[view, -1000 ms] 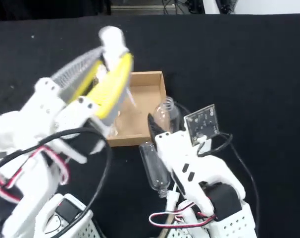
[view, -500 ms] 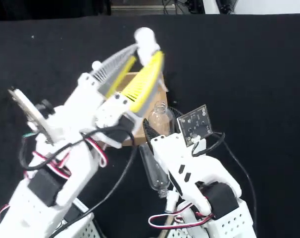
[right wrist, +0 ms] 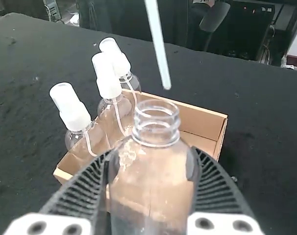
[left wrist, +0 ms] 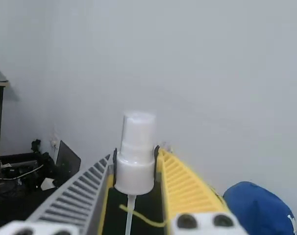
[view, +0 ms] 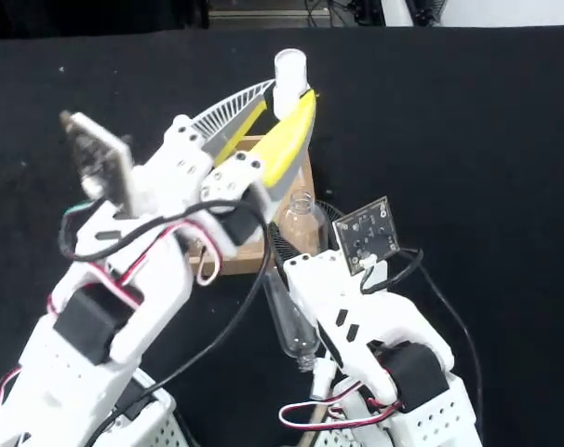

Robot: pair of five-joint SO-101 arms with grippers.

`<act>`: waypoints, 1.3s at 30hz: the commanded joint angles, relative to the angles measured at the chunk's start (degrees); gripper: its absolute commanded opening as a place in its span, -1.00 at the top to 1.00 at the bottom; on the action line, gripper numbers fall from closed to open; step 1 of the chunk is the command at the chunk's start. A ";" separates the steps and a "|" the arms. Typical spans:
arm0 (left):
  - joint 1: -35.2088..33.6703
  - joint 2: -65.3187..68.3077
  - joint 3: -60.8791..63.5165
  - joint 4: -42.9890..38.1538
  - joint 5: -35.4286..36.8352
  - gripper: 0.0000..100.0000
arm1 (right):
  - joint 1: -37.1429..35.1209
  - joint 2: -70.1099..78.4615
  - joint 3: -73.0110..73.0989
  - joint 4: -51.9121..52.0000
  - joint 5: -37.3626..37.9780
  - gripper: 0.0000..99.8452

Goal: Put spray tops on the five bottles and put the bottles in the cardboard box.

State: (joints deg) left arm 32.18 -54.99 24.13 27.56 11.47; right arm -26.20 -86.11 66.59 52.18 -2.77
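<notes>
The left jaws are pinching a spray top (left wrist: pixel 135 156) so its tube (right wrist: pixel 157 44) is dangling over the open bottle (right wrist: pixel 151 166) the right jaws are hugging.

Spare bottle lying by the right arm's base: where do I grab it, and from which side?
Probably grip the lying bottle across the middle of its body, coming down from above. It lies on its side, open neck pointing away from the cardboard box.

From above, you see little of the box (right wrist: pixel 203 117): the left arm (view: pixel 152 279) covers most of it and the three capped bottles (right wrist: pixel 109 113) inside it.
</notes>
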 commanded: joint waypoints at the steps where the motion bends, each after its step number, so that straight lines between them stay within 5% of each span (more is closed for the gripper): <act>1: -0.75 1.93 -3.91 0.35 -0.18 0.85 | -0.26 -1.63 -0.22 -1.85 -0.18 0.75; 11: -0.57 2.02 -8.66 8.44 -0.18 0.85 | -0.26 -1.63 1.01 -4.40 -0.09 0.75; 26: -0.66 2.02 -7.52 3.34 0.35 0.85 | -0.26 -1.63 2.24 -6.33 -0.09 0.75; 39: 0.92 12.48 -15.96 14.51 0.26 0.85 | -0.26 -1.63 1.89 -6.42 -0.09 0.75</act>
State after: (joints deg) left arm 31.74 -45.32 14.90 39.43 11.47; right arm -26.20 -86.11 68.97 47.69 -2.77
